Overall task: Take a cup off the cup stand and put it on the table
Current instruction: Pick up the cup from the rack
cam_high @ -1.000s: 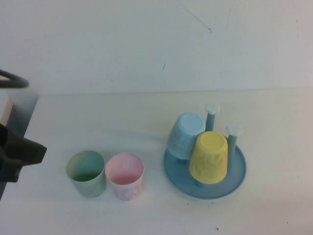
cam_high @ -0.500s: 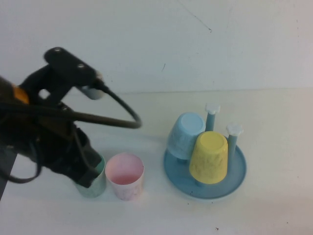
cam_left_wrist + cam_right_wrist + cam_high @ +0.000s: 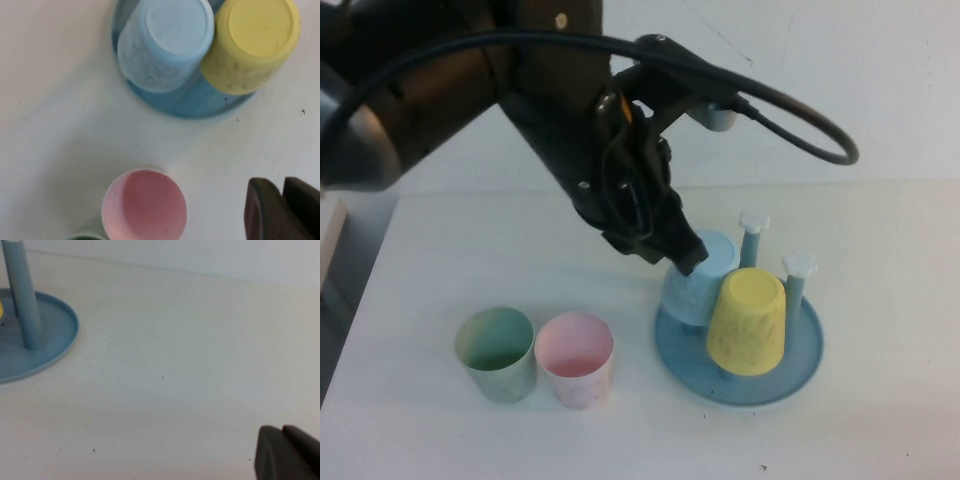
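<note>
The pale yellow cup sits upside down on a peg of the blue cup stand, at the right of the white table. A light blue cup is upside down beside it. My left gripper hovers, slightly open and empty, over the light blue cup's near-left side. In the left wrist view the yellow cup, the cup stand and the slightly open left gripper show apart from each other. My right gripper is shut and empty, low over the table beside the stand's rim.
A green cup and a pink cup stand upright side by side at the front left. Two bare pegs with white caps rise at the stand's back. The left arm spans the upper left.
My left arm has swung in from the left edge, past the green cup, up and right to above the light blue cup. The cups and stand have not moved.
</note>
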### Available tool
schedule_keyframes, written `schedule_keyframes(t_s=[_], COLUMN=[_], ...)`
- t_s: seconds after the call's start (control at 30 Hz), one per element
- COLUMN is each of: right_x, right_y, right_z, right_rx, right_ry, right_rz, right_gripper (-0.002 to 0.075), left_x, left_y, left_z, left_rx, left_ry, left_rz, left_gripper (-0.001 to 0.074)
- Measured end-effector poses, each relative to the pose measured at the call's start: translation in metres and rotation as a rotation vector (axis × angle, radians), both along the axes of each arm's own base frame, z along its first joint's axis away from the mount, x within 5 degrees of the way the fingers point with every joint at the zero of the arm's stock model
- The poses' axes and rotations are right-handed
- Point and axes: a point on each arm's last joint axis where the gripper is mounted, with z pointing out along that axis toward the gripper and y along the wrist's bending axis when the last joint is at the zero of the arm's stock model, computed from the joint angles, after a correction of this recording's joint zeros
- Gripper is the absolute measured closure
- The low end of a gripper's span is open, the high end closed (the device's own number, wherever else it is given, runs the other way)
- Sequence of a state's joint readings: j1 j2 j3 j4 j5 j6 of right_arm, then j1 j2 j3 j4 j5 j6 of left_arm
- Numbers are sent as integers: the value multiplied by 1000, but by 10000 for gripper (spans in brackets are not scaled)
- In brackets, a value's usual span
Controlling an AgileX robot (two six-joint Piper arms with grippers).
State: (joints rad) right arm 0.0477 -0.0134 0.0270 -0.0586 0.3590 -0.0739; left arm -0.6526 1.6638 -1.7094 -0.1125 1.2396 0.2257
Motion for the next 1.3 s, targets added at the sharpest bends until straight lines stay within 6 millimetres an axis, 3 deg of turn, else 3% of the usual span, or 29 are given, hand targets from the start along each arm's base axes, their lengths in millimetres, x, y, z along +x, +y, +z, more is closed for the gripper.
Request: schedule_keyframes(t_s=[0.07,0.27,0.33,0.5,0.63,1.3], right_x=[0,0,0,0,0,0], right_y=[0,0,0,0,0,0], right_z=[0,0,0,0,0,0], right_rx=[0,0,0,0,0,0], right_ry=[0,0,0,0,0,0], right_rz=[0,0,0,0,0,0], right_gripper=[728,728,728,728,728,728], left_x=[9,23,23,24,32,45], left_y=[-7,-37,-51,-79,-88,-97], left_z=[-3,-29,-40,-56,-60,-84], left_rx=[-3,33,52,61,52,97], left_ry=[1,42,56,77,79,97], left_rz=[-2,-40,-57,-75,-53,-26], left_gripper=[613,257,200,191,192,192])
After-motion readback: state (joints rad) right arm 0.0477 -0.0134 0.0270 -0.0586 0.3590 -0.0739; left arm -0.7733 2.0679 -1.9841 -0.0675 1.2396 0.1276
